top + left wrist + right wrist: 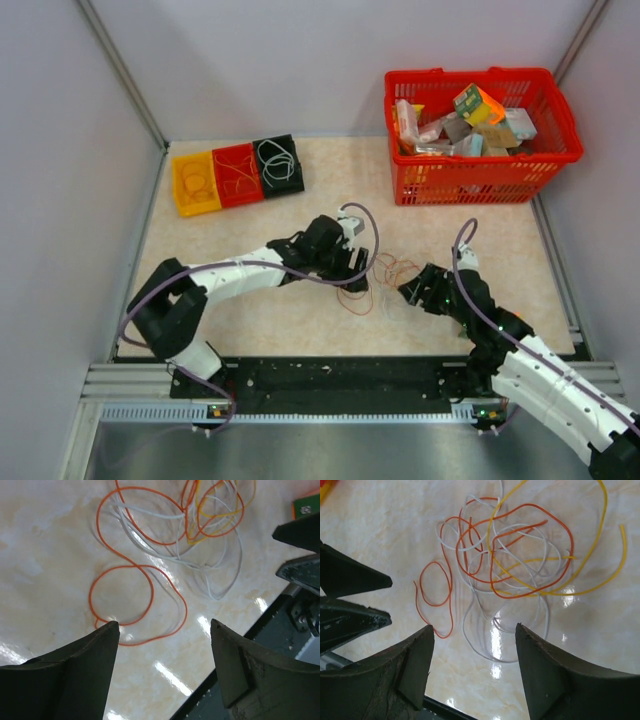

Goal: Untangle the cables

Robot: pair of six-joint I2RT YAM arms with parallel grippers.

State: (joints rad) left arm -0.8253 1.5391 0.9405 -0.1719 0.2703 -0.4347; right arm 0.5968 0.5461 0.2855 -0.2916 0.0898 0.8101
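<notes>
Overhead view, left to right. A row of three small trays, yellow (195, 184), red (237, 176) and black (279, 165), stands at the far left of the table (250, 325). The black tray holds a white coil.

The left gripper (357, 281) reaches in from the left and sits just beside the cables (385, 272). These lie as a loose snarl on the table between the two arms. The right gripper (407, 292) faces the snarl from the other side. A red basket (480, 178) of packages stands at the far right, well apart from the cables.

Left wrist view. The left gripper (164, 624) has its jaws spread wide with nothing between them. An outlying S-shaped run of the orange cable (91, 597) lies on the table below the gap, its lower loop close to the left fingertip. They do not touch. The main tangle (192, 527), of white, orange and yellow strands, lies beyond the fingertips.

Right wrist view. The right gripper (475, 627) also has its jaws wide apart and grips nothing. A loop of the white cable (470, 640) runs under the gap, and a small orange loop (420, 582) lies off to the left of it. The yellow cable (600, 545) sweeps round the far right of the tangle. The left gripper's fingers (350, 580) show at the left edge.
</notes>
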